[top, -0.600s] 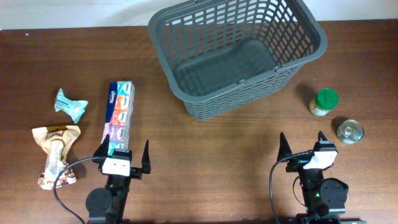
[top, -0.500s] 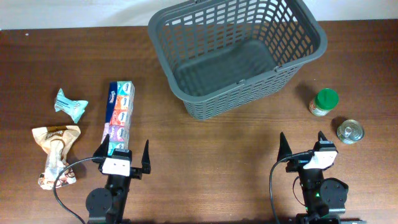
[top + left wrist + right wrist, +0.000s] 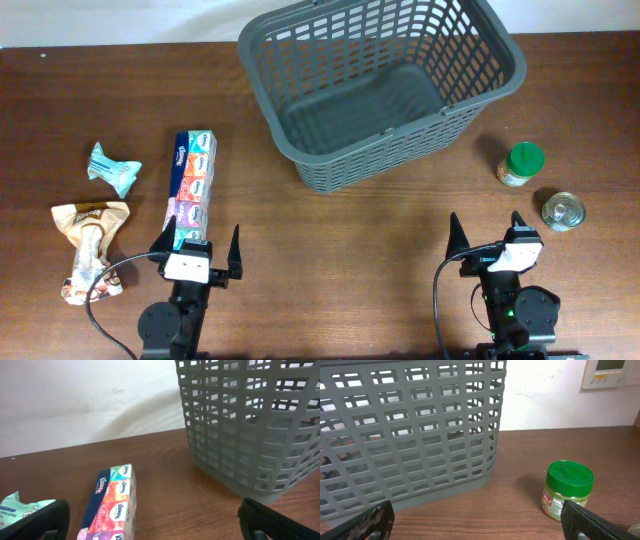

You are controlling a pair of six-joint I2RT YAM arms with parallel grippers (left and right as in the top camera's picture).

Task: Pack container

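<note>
While idling with left claw (image 3: 198, 240) and right claw (image 3: 486, 228) gaping empty, shifted nothing; left large dark grey lattice plastic basket (image 3: 380, 160) unpacked.

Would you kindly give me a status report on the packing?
Left gripper and right gripper open, empty. Container upright, nothing inside. Tissue pack ahead of left, green-lidded jar ahead of right; nothing blocking.

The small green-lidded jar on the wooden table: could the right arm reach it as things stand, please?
Probably yes. The right gripper stands open, and the small green-lidded jar sits just ahead of it, apart from the dark grey plastic basket and the round metal tin.
</note>
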